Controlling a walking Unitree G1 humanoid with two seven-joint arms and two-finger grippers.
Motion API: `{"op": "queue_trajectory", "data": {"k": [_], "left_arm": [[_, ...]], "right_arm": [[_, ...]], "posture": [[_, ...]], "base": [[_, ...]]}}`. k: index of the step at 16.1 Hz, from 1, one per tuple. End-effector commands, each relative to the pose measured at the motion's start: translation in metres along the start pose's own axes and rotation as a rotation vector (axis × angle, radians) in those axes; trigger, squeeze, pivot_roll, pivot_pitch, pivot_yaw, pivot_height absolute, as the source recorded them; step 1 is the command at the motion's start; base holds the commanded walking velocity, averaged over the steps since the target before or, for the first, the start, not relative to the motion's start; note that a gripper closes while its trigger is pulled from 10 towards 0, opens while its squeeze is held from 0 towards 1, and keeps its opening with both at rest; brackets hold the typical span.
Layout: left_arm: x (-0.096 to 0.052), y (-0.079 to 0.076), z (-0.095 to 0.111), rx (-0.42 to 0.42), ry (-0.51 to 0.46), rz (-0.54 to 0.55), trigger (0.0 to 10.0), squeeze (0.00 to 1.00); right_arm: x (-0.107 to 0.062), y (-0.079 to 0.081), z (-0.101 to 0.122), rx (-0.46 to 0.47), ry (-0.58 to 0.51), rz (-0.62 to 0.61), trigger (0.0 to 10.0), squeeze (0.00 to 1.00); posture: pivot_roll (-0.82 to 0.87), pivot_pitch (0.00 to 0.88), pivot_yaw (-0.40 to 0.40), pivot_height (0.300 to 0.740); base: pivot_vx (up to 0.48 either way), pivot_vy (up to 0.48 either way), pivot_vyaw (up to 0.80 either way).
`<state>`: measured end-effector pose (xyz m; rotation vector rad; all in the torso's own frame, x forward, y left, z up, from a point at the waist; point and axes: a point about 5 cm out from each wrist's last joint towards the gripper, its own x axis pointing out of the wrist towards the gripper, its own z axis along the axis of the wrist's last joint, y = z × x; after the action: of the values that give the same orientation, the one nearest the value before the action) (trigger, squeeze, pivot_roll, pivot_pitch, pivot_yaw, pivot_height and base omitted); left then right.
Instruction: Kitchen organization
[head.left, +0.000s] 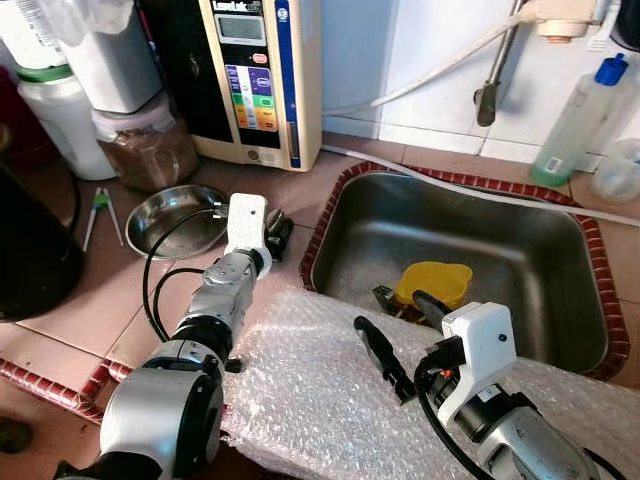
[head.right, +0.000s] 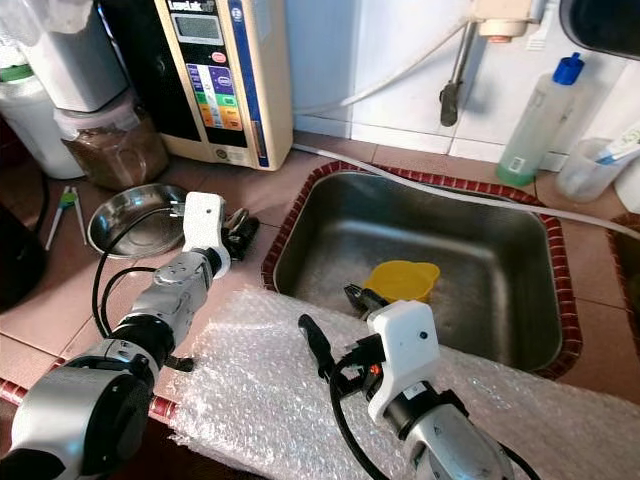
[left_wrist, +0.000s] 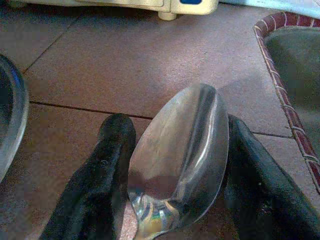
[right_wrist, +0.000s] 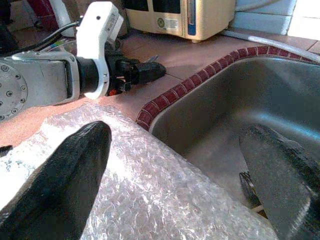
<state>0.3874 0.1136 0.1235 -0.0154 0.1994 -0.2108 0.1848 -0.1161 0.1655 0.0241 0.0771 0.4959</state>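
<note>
- My left gripper (left_wrist: 175, 165) pinched a shiny steel spoon (left_wrist: 182, 155) over the tiled worktop (head.left: 300, 190), near the sink's (head.left: 560, 250) brick-red rim.
- My right gripper (right_wrist: 185, 175) gaped empty above crinkly bubble wrap (head.left: 320, 390).

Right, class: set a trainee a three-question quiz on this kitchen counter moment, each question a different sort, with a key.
1. True or false: the left gripper is shut on a spoon.
2. Which thing lies in the sink? A) a yellow cup B) the steel bowl C) the blue-capped bottle
3. Fill in: the right gripper is open above the edge of the ____.

Key: 1 true; 2 A; 3 bubble wrap.
</note>
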Motion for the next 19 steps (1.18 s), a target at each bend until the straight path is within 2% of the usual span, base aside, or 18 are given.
{"op": "queue_trajectory", "data": {"k": [1, 10, 14, 19], "left_arm": [[-0.004, -0.004, -0.024, -0.026, 0.104, -0.024, 0.0, 0.00], [-0.004, -0.015, -0.023, -0.055, 0.079, -0.104, 0.0, 0.00], [-0.006, -0.030, -0.021, -0.077, 0.010, -0.230, 0.0, 0.00], [-0.010, -0.037, -0.025, -0.098, -0.038, -0.318, 0.0, 0.00]], "right_arm": [[0.000, -0.001, -0.001, 0.003, 0.004, 0.004, 10.0, 0.00], [0.003, -0.001, -0.001, 0.000, -0.003, 0.004, 10.0, 0.00], [0.005, -0.004, 0.000, -0.005, -0.007, 0.000, 10.0, 0.00], [0.007, -0.007, 0.001, -0.017, -0.014, -0.001, 10.0, 0.00]], "posture": [[-0.15, 0.103, 0.070, 0.740], [-0.14, 0.093, 0.072, 0.740], [-0.14, 0.082, 0.072, 0.740], [-0.14, 0.063, 0.071, 0.740]], "base": [[0.000, 0.000, 0.00], [0.000, 0.000, 0.00], [0.000, 0.000, 0.00], [0.000, 0.000, 0.00]]}}
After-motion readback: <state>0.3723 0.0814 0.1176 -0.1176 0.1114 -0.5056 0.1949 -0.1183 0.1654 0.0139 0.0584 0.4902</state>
